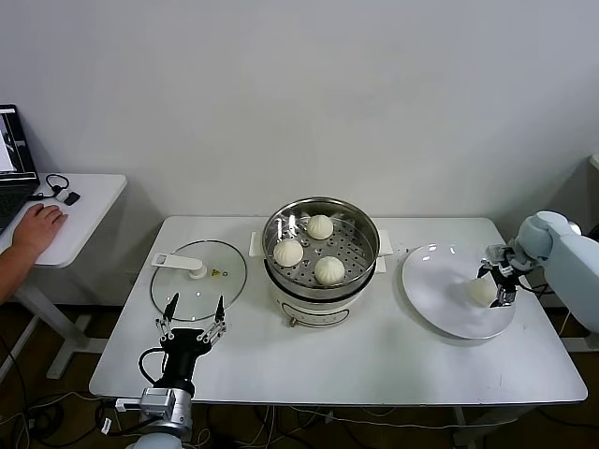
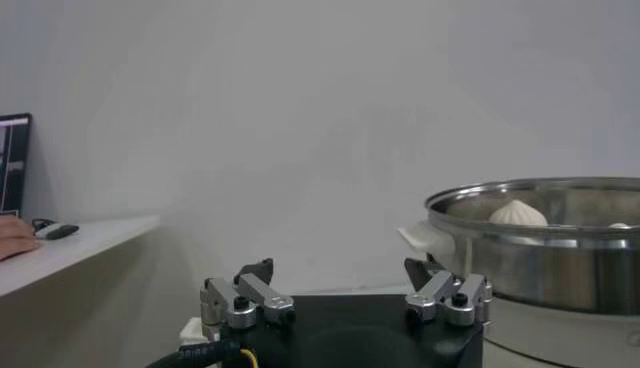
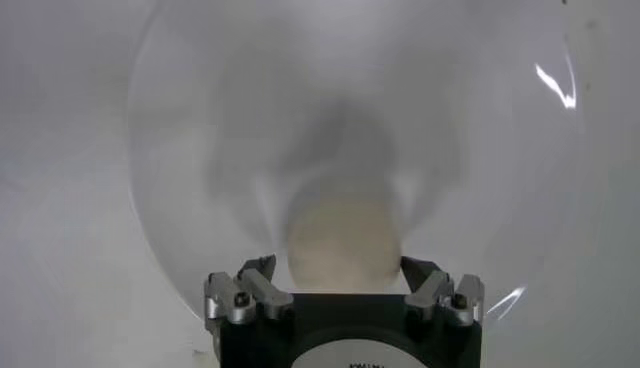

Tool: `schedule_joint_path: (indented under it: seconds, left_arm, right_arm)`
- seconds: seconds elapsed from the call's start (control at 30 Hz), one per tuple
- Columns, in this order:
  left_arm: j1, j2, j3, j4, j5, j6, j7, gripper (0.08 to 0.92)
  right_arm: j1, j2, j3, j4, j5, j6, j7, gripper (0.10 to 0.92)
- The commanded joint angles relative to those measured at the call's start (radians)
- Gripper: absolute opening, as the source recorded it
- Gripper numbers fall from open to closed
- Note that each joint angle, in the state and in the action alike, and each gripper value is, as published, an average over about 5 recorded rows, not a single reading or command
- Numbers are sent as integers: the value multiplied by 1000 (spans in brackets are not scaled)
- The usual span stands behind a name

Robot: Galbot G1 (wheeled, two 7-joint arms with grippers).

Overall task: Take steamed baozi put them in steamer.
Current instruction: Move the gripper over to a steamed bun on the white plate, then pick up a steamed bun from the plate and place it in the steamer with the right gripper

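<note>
Steamer (image 1: 321, 245): round shiny steel basket with perforated floor, seated upright on a white pot base with side handles, at table centre, uncovered.

Steamed baozi: three pleated, domed, cream-white buns inside the basket, apart from one another: rear (image 1: 320, 226), left (image 1: 288, 253), front (image 1: 328, 270). Fourth baozi (image 1: 482, 292) lies on the white plate (image 1: 440, 290), well apart to the right of the steamer.

Black left gripper (image 1: 194, 315), seemingly silver-knuckled fingers (image 2: 247, 297)
</note>
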Motion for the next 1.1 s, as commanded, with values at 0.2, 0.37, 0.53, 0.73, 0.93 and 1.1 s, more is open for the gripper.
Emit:
schedule_joint_path:
  seconds: [0.2, 0.37, 0.53, 0.73, 0.93, 1.1]
  left_arm:
    - [1, -2, 4, 1, 10, 2, -1, 823]
    - [1, -2, 4, 2, 11, 2, -2, 823]
    - [2, -3, 5, 2, 12, 2, -2, 823]
    - [1, -3, 4, 3, 12, 2, -2, 823]
    - [-1, -4, 5, 11, 12, -2, -3, 823]
    - [-4, -5, 11, 19, 11, -5, -6, 823]
  right_arm:
    - [-9, 41, 58, -55, -48, 15, -12, 823]
    - [-3, 48, 62, -69, -48, 17, -19, 814]
    - [-1, 48, 66, -70, -47, 20, -23, 742]
    - [12, 29, 52, -33, -24, 19, -30, 705]
    - [98, -31, -71, 81, 95, -7, -36, 703]
    - [233, -90, -243, 220, 233, -40, -49, 704]
